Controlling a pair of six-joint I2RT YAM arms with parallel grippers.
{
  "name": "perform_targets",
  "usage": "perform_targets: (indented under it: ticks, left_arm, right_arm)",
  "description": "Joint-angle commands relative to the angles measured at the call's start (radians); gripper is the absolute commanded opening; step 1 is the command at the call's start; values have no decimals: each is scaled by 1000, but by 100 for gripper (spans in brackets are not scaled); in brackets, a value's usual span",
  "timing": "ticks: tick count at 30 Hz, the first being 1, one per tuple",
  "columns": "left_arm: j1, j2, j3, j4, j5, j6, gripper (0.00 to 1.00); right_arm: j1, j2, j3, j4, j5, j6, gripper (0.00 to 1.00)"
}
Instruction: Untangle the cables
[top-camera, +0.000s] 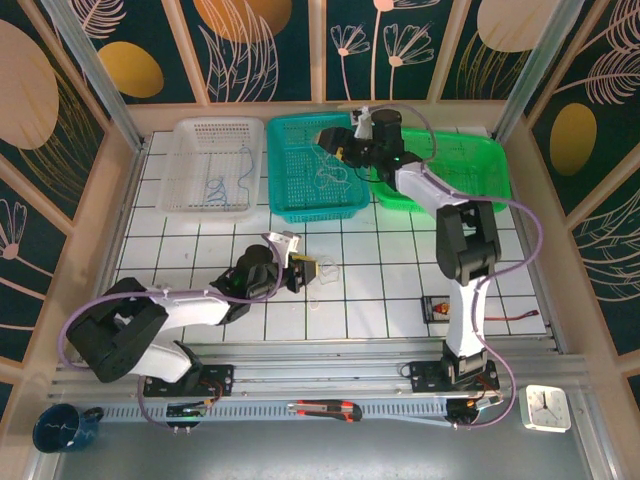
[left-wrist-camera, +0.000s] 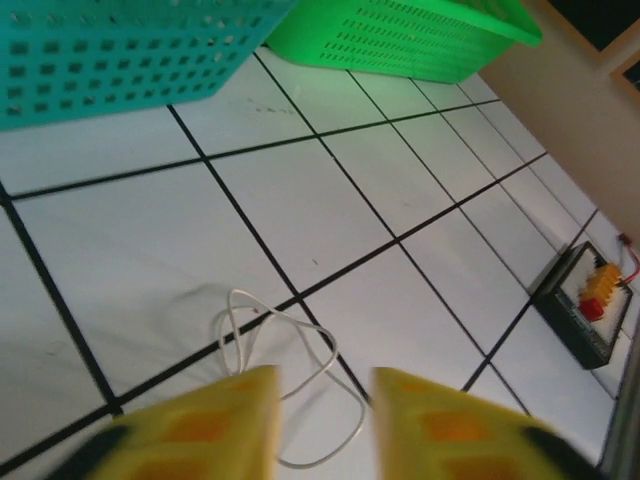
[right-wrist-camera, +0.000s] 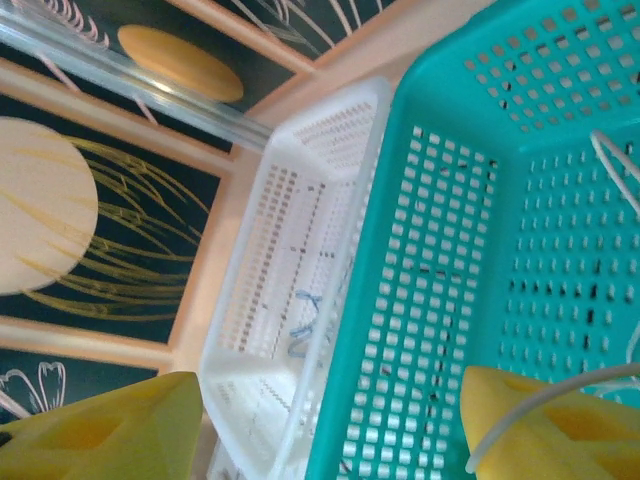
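Two end effectors, three mesh baskets, and thin cables in three places.
Nearest, one thin white cable (left-wrist-camera: 334, 352) is looped on the gridded white worktop (top-camera: 380, 290), just ahead of the parted, empty left end effector (left-wrist-camera: 323, 400), its long axis running away from the fingertips. Farther off, the right end effector (right-wrist-camera: 332, 410) is spread wide over the teal plastic basket (top-camera: 315, 208), with a whitish strand (right-wrist-camera: 545, 397) draped over one finger. One blue cable (top-camera: 222, 183) slants near-to-far in the white plastic basket (top-camera: 205, 205). The green plastic basket (top-camera: 470, 195) is rightmost.
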Motion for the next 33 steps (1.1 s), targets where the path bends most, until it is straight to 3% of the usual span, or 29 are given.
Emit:
perform_targets:
  ticks: [1, 4, 10, 17, 19, 23, 26, 29, 33]
  left_arm:
    - [-2, -39, 19, -94, -74, 34, 49]
    - [-2, -46, 17, -135, -101, 56, 61]
    - [-2, -9, 33, -175, -122, 73, 66]
    - [-2, 35, 43, -158, -115, 62, 68]
    - [-1, 47, 43, -152, -111, 61, 68]
    - [-2, 71, 47, -147, -107, 64, 69]
    - [-2, 81, 46, -140, -106, 64, 72]
    - [-2, 88, 47, -137, -106, 68, 74]
    - [-2, 95, 53, -141, -106, 77, 75]
  right_arm:
    - [-3, -220, -94, 40, 5, -74, 69]
    - [-2, -293, -178, 48, 16, -92, 69]
    - [-2, -268, -193, 15, 38, -131, 70]
    - [36, -81, 37, -96, 80, -203, 70]
    - [57, 18, 194, -247, 121, -282, 70]
    - [101, 258, 604, -721, 405, -448, 70]
    - [118, 355, 749, -895, 538, -516, 71]
    - [144, 312, 682, -895, 631, -554, 72]
    - [153, 141, 482, -748, 545, -518, 73]
